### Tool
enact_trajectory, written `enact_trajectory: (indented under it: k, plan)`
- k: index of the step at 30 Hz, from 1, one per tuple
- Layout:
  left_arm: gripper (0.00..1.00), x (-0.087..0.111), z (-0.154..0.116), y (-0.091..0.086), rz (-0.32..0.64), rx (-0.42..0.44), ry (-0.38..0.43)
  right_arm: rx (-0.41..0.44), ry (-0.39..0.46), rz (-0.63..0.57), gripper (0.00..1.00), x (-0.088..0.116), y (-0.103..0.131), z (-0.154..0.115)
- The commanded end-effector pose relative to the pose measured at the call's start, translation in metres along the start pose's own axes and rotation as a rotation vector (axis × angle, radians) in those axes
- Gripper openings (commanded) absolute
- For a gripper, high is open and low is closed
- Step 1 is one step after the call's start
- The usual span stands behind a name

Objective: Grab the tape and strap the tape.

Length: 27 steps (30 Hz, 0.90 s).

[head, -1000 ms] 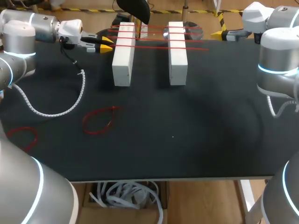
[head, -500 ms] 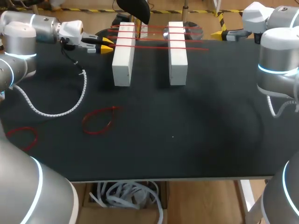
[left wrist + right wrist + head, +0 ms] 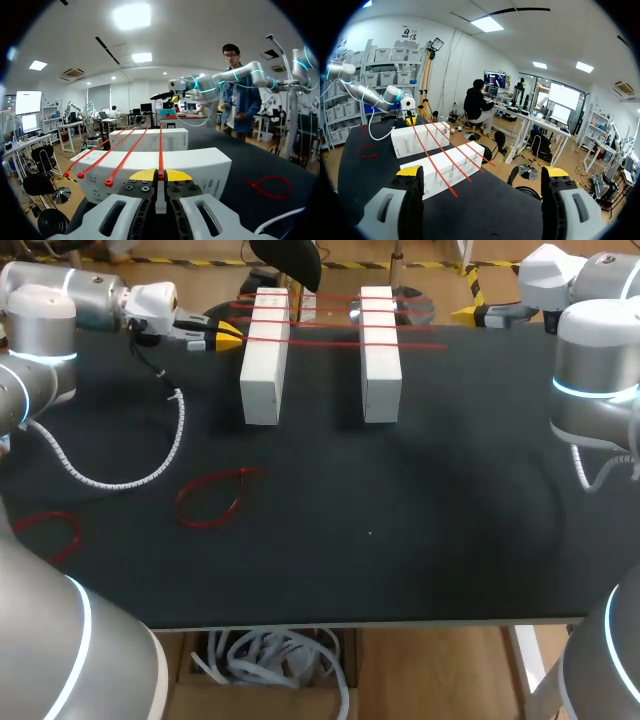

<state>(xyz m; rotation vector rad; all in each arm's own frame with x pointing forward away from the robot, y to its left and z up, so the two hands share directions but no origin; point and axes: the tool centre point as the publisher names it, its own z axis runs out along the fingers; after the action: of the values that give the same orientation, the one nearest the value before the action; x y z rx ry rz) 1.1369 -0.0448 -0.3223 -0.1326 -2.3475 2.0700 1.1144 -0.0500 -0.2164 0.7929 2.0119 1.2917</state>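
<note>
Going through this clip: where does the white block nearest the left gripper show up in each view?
Head view: the white block left of middle, beside the left gripper.
Left wrist view: the nearer block, right ahead of the gripper.
Right wrist view: the farther block, behind the other white block.
Shared landmark: the red straps across both blocks.

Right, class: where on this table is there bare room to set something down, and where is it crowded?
Free: the bare stretch of table right of the red loop and in front of the two white blocks. Crowded: the back, where red straps cross the blocks and the left gripper grips one; the left side, with the coiled cable.
</note>
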Motion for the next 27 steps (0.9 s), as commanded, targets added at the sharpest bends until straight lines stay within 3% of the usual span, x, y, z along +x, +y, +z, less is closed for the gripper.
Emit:
enact_trajectory:
  k: [1, 15, 27]
  plan:
    - [0.0, -0.006, -0.002, 0.002, -0.008, 0.014, 0.058, 0.0, 0.0, 0.0, 1.0, 0.0, 0.0, 0.0]
    - [0.0, 0.017, -0.003, -0.034, -0.062, 0.255, -0.014, 0.0, 0.0, 0.0, 1.0, 0.0, 0.0, 0.0]
    - [0.0, 0.024, -0.008, -0.058, -0.058, 0.283, -0.051, 0.0, 0.0, 0.0, 1.0, 0.0, 0.0, 0.0]
